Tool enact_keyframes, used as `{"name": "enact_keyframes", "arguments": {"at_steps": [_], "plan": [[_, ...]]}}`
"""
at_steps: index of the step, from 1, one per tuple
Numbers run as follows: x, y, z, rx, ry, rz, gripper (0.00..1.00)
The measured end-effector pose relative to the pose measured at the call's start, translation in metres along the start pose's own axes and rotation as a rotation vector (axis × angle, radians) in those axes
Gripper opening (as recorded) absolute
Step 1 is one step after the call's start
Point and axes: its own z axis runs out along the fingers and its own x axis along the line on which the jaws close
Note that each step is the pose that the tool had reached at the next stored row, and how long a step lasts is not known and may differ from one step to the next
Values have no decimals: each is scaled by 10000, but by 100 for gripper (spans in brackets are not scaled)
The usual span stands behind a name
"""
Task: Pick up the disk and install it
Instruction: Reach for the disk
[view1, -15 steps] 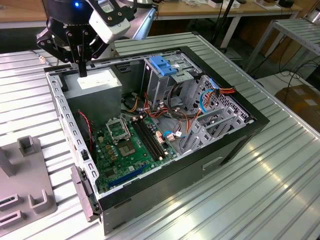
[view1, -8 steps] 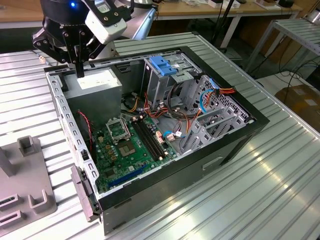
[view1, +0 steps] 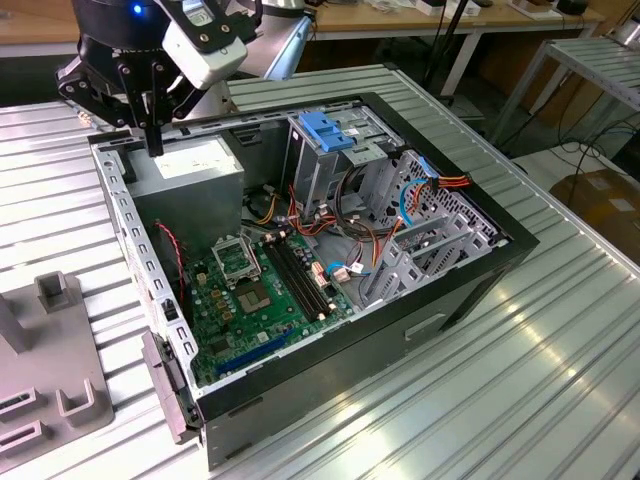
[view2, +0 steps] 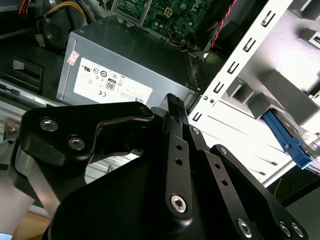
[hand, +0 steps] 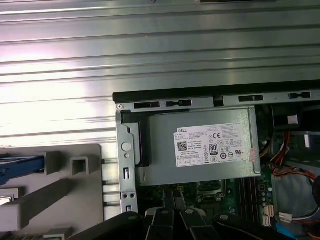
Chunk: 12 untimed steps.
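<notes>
Gripper (view1: 153, 148), its fingers pressed together and holding nothing, hangs just above the supply (view1: 190, 170). The disk (hand: 19, 164) sits in a grey stand (hand: 50, 192) — well apart from the supply.

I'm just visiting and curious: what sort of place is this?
Probably a robotics lab or workshop: a robot gripper hangs over an open computer case on a ribbed metal table, with wooden workbenches behind.

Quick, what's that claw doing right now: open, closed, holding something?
The claw: closed, holding nothing, poised at the power supply in the open computer case.
</notes>
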Motion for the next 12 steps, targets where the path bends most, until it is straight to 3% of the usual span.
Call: {"name": "enact_keyframes", "arguments": {"at_steps": [12], "plan": [[78,-6,-2,1,0,0,10]]}}
